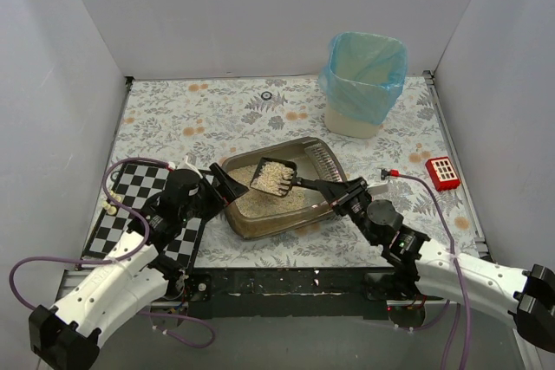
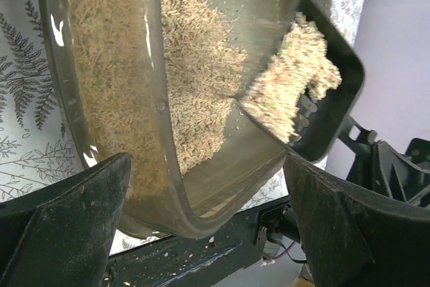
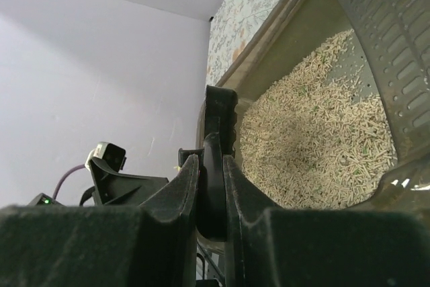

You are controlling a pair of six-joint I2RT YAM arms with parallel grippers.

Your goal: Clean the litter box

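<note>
Black fingers (image 3: 168, 226) of the right pincer (image 1: 334, 191) are clenching the handle of a loaded scoop (image 1: 274, 177) over the litter box (image 1: 260, 227).

The scoop is carrying a heap of beige litter above the box's middle. The left pincer (image 1: 224, 188) is standing released, with its fingers spreading wide on either side of the box's near-left corner; whether they are touching the rim cannot be told. The litter box is sitting mid-tabletop (image 1: 217, 114) on the floral cover, between a checkered mat (image 1: 139, 205) on the left and a small red item (image 1: 442, 172) on the right, with a blue-bagged bin (image 1: 364, 80) standing well behind it.
</note>
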